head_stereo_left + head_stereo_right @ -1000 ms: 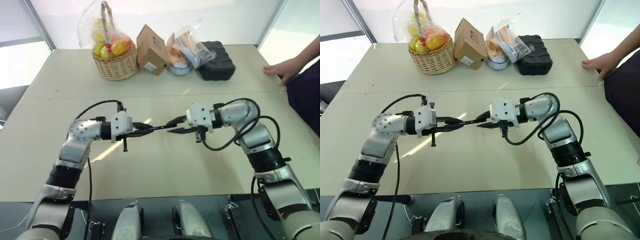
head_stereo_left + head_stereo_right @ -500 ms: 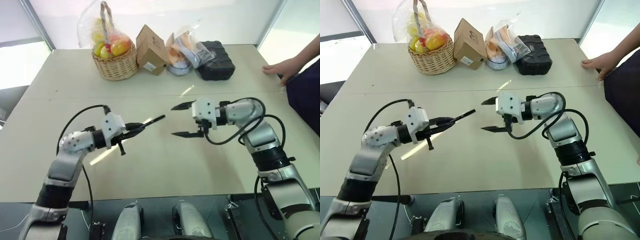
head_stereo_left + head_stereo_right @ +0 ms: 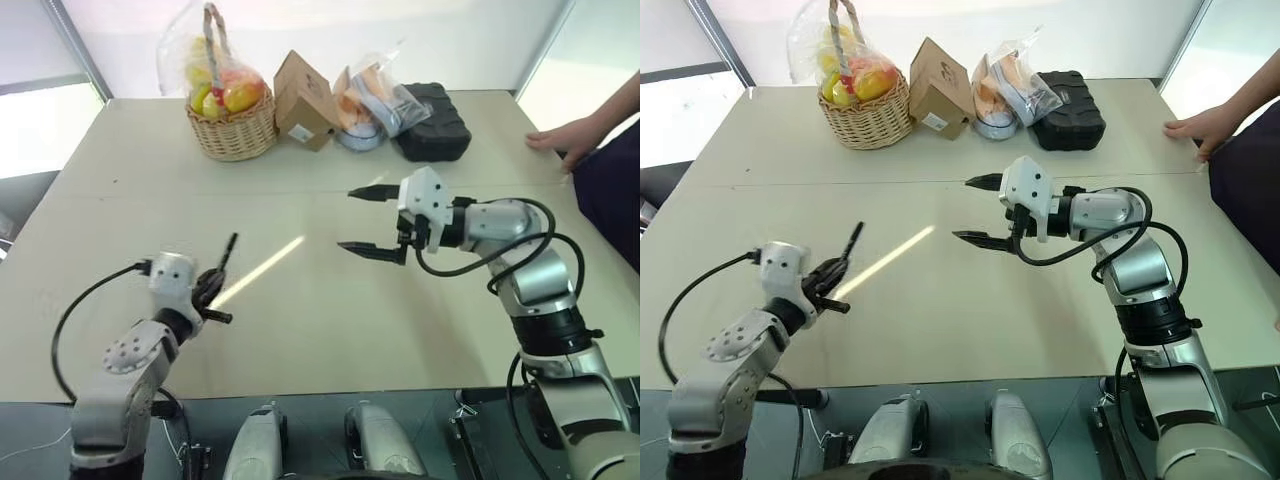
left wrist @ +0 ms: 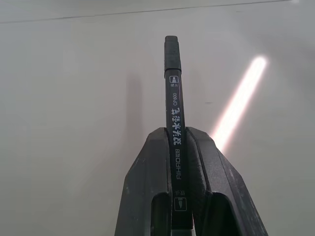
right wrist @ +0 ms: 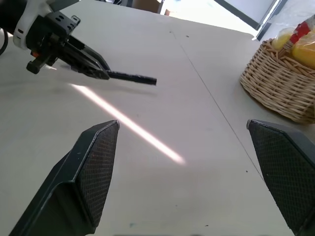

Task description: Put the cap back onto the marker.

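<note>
Left gripper (image 3: 214, 283), clamped on slim dark capped marker (image 4: 173, 93), pulled away leftward and lowered toward beige worktop (image 3: 330, 330). Right gripper (image 3: 362, 220) released marker end, fingers (image 5: 93, 162) spread wide, rose slightly.

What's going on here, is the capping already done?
It looks done. The left gripper is shut on the marker, whose far end shows the cap seated on it, held above the table. The right gripper hangs open and empty over the table's middle. A person's hand rests at the table's far right edge.
</note>
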`<state>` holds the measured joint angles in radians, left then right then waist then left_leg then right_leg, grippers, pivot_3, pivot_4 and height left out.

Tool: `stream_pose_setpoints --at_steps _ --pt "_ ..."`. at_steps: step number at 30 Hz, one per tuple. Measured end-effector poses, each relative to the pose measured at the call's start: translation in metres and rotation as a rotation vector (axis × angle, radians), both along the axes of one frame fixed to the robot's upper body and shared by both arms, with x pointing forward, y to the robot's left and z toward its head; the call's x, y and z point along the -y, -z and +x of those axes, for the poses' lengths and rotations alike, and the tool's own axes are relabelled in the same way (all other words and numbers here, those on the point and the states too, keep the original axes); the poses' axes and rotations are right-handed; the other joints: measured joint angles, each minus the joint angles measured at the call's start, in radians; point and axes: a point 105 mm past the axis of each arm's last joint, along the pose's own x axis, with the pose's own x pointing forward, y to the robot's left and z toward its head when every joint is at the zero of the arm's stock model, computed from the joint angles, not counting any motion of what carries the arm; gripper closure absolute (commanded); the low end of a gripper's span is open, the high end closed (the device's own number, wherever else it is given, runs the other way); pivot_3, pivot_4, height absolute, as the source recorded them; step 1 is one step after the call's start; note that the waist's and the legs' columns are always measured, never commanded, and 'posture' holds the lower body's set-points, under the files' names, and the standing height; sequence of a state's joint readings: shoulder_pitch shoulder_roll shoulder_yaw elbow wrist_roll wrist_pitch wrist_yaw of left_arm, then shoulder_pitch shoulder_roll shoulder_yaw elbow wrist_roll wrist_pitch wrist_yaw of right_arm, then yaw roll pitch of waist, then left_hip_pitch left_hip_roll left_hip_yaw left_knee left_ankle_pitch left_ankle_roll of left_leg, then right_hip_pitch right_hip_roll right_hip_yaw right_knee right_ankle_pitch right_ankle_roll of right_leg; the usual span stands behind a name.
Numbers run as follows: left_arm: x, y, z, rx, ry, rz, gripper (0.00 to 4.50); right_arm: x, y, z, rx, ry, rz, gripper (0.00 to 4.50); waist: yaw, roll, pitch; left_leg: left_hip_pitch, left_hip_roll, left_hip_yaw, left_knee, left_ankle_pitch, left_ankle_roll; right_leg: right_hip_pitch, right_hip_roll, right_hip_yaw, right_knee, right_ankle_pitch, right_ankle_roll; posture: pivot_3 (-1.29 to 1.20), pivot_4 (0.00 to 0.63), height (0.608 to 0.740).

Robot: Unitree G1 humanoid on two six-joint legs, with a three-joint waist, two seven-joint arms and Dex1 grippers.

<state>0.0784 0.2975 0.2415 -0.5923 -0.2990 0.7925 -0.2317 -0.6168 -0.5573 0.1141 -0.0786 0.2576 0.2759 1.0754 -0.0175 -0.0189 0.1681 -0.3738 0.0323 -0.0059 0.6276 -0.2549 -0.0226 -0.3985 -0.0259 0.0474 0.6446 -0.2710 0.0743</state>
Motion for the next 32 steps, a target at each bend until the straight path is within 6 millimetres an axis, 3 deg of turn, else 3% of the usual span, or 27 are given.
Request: stream_pose_setpoints --at_steps 3,11,13,14,20,25,32 --pt "-0.011 0.003 -0.007 -0.020 -0.080 0.010 4.50 -0.001 0.000 0.000 -0.002 0.001 0.008 0.20 0.000 0.000 0.000 0.000 0.000 0.000 0.000 0.000 0.000 0.000 0.000 0.000 0.000 -0.001 -0.003 0.00 0.150 0.740" --pt "-0.012 0.025 -0.020 -0.113 -0.141 -0.032 4.50 -0.007 0.000 -0.001 -0.005 -0.019 0.011 0.20 0.000 0.000 0.000 0.000 0.000 0.001 0.000 0.000 0.000 0.000 -0.001 0.000 -0.002 -0.002 -0.003 0.00 0.150 0.740" --pt "-0.012 0.028 -0.022 -0.122 -0.148 -0.038 3.51 -0.008 -0.001 -0.001 0.001 -0.027 0.008 0.12 0.000 0.000 0.000 0.000 0.000 0.001 0.000 0.000 0.000 0.000 -0.001 0.000 -0.003 -0.002 -0.004 0.00 0.150 0.740" --pt "-0.012 0.028 -0.022 -0.124 -0.150 -0.041 3.26 -0.008 -0.001 -0.001 0.002 -0.030 0.007 0.12 0.000 0.000 0.000 0.000 0.000 0.001 0.000 0.000 0.000 0.000 -0.001 0.000 -0.004 -0.002 -0.004 0.00 0.150 0.740" --pt "-0.010 0.029 -0.025 -0.128 -0.147 -0.060 0.17 -0.008 -0.001 -0.001 0.003 -0.048 -0.003 0.12 0.000 0.000 0.000 -0.001 0.001 0.001 -0.001 0.000 0.000 0.001 -0.002 0.001 -0.009 -0.002 -0.004 0.00 0.150 0.740" --pt "-0.008 0.021 -0.034 -0.092 -0.153 -0.052 0.04 0.000 0.002 -0.004 -0.029 -0.069 -0.053 0.12 0.001 0.000 0.000 -0.002 0.001 0.002 -0.004 0.000 0.000 0.002 -0.004 0.001 -0.012 -0.002 -0.004 0.00 0.150 0.740" --pt "0.008 -0.023 -0.056 0.088 -0.131 -0.052 0.04 0.013 0.002 -0.017 -0.128 -0.119 -0.127 0.12 0.003 0.000 0.000 -0.002 0.000 0.002 -0.006 0.000 0.000 0.002 -0.006 0.001 -0.015 -0.002 -0.005 0.00 0.150 0.740"
